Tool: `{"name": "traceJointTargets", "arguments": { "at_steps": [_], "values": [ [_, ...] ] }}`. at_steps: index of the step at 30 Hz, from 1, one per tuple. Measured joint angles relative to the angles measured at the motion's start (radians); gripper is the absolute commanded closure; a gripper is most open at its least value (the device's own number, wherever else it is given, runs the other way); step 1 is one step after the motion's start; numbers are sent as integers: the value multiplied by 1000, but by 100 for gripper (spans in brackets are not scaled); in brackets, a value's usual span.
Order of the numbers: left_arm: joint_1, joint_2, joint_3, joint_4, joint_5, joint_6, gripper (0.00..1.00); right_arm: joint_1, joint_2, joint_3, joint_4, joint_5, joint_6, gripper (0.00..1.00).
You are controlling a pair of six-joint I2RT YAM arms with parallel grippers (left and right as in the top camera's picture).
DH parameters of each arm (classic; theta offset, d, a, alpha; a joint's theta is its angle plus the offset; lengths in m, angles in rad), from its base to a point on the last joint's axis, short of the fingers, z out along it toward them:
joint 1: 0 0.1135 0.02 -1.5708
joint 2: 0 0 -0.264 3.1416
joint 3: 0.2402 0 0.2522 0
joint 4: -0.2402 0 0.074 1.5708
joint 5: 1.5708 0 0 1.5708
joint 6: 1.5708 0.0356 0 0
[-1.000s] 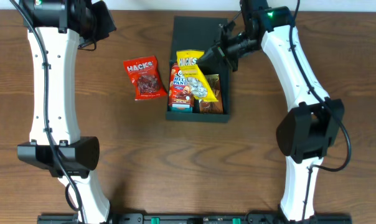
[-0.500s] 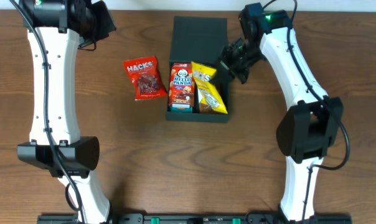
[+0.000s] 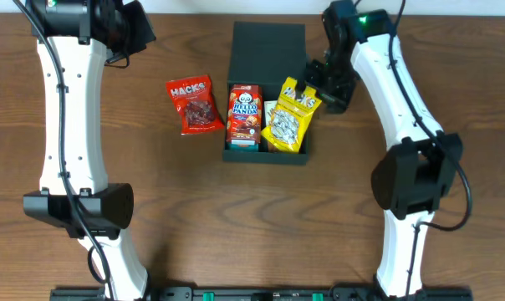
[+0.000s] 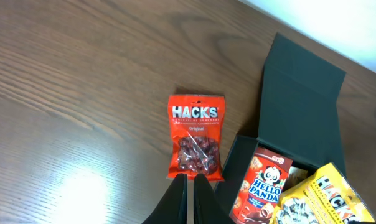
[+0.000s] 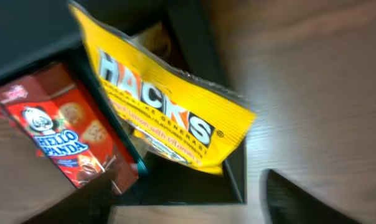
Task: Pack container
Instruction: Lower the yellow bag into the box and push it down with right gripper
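Note:
The container (image 3: 269, 46) is a dark teal box with its lid flipped open toward the back. Inside stands a red Hello Panda box (image 3: 244, 115), and a yellow Hacks bag (image 3: 291, 115) lies tilted over the right half. My right gripper (image 3: 321, 87) hovers just past the box's right rear corner, open. In the right wrist view its dark fingers (image 5: 297, 199) stand wide apart below the yellow bag (image 5: 169, 118), holding nothing. A red Hacks bag (image 4: 194, 140) lies on the table left of the box. My left gripper (image 4: 189, 198) is shut and empty high up, behind and left of that bag.
The wooden table (image 3: 152, 192) spreads around the box. A brown pack shows between the two snacks inside the box, mostly covered. Both white arms rise from bases at the table's front edge, left and right.
My right gripper has opened and let go of the yellow Hacks bag, which now rests in the box's right side. The gripper pulled back to the right. The left arm has not moved.

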Motion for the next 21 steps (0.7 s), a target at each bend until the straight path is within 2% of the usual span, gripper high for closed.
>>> {"name": "traceJointTargets", "arguments": {
  "at_steps": [1, 2, 3, 4, 5, 8, 13, 21],
  "values": [
    [0, 0, 0, 0, 0, 0, 93, 0, 0, 29, -8, 21, -3, 4],
    [0, 0, 0, 0, 0, 0, 93, 0, 0, 100, -34, 80, -34, 7],
    [0, 0, 0, 0, 0, 0, 93, 0, -2, 129, -47, 110, -45, 25],
    [0, 0, 0, 0, 0, 0, 93, 2, -2, 148, -53, 145, -66, 67],
    [0, 0, 0, 0, 0, 0, 93, 5, -2, 164, -57, 180, -80, 99],
    [0, 0, 0, 0, 0, 0, 93, 25, -2, 170, -56, 272, -108, 99],
    [0, 0, 0, 0, 0, 0, 93, 91, -2, 107, 40, 409, -147, 98],
    [0, 0, 0, -4, 0, 0, 93, 126, -2, -57, 123, 441, -180, 98]
  ]
}}
